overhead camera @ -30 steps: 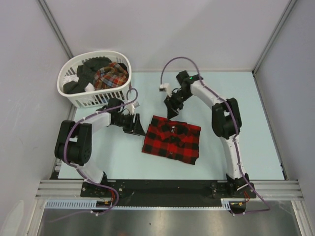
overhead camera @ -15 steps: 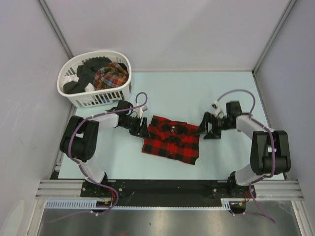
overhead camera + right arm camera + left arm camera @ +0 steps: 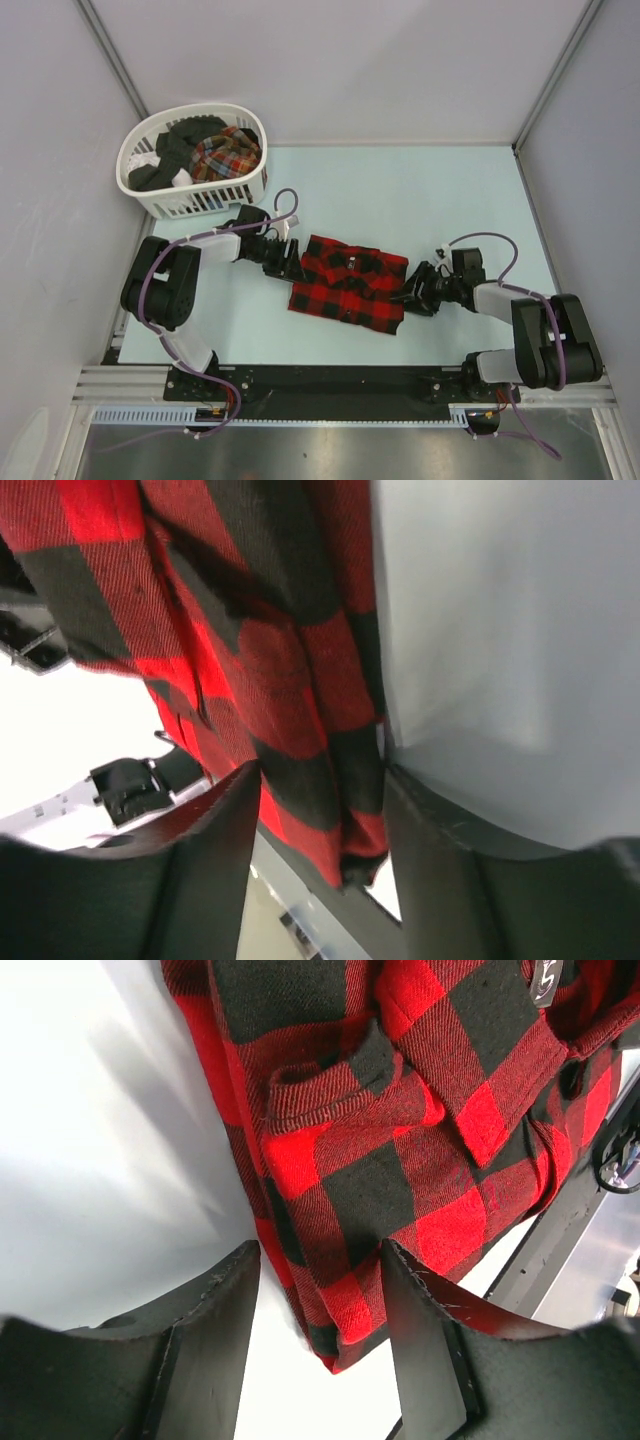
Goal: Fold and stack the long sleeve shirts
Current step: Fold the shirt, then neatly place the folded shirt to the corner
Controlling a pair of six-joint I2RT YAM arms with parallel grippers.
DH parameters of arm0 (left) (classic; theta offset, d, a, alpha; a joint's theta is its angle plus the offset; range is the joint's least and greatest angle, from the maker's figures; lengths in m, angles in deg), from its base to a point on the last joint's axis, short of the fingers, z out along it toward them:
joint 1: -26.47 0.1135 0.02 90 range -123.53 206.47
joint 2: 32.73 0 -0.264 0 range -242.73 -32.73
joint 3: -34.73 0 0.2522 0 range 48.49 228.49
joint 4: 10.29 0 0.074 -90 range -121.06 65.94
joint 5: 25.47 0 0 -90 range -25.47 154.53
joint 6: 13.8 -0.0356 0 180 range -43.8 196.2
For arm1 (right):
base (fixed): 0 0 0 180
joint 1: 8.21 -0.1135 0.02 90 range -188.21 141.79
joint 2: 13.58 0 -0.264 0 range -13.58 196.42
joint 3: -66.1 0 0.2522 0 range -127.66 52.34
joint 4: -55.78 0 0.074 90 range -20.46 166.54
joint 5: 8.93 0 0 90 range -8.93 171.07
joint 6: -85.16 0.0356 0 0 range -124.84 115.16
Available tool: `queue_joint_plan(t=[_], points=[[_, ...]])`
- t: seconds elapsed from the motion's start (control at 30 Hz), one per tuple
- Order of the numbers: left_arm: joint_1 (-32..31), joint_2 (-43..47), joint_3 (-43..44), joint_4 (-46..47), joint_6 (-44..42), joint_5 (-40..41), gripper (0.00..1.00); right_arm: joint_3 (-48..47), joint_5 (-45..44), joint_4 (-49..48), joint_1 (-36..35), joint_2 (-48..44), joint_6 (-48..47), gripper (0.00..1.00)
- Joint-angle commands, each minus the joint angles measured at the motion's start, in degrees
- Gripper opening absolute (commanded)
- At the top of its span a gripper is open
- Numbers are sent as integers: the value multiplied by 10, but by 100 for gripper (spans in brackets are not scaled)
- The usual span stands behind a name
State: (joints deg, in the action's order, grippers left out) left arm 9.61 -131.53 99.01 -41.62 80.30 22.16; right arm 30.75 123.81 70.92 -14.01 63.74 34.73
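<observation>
Top external view: my left fingers (image 3: 210, 1340) and right fingers (image 3: 200, 870), parted, straddle opposite edges of the folded red-and-black shirt (image 3: 350, 285) on the tabletop (image 3: 450, 190), seemingly to lift it for stacking.

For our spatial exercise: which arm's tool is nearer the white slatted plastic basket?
Left. The left tool is just in front of the white slatted plastic basket, at the red-and-black checked flannel shirt's left edge; the right tool is at its right edge.
</observation>
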Motion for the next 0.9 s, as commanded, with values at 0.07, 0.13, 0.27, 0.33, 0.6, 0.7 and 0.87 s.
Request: queue_joint_plan(t=[0.07,0.13,0.27,0.33,0.6,0.7,0.87], points=[[2,19,2,16,6,-10,57,-28,-109,-86,-15,56,22,33],[4,22,1,16,6,-10,57,-59,-121,-69,-5,59,10,19],[10,26,5,14,0,-12,60,-153,-144,-15,11,74,-45,0],[11,25,16,4,-5,-5,63,-211,-160,44,14,110,-120,0],[13,11,81,-92,-65,6,83,-456,-215,133,89,273,-299,0],[16,20,103,-111,-81,1,99,-536,-226,137,133,340,-327,0],[16,53,113,-125,-103,-5,99,-640,-220,129,201,424,-344,0]])
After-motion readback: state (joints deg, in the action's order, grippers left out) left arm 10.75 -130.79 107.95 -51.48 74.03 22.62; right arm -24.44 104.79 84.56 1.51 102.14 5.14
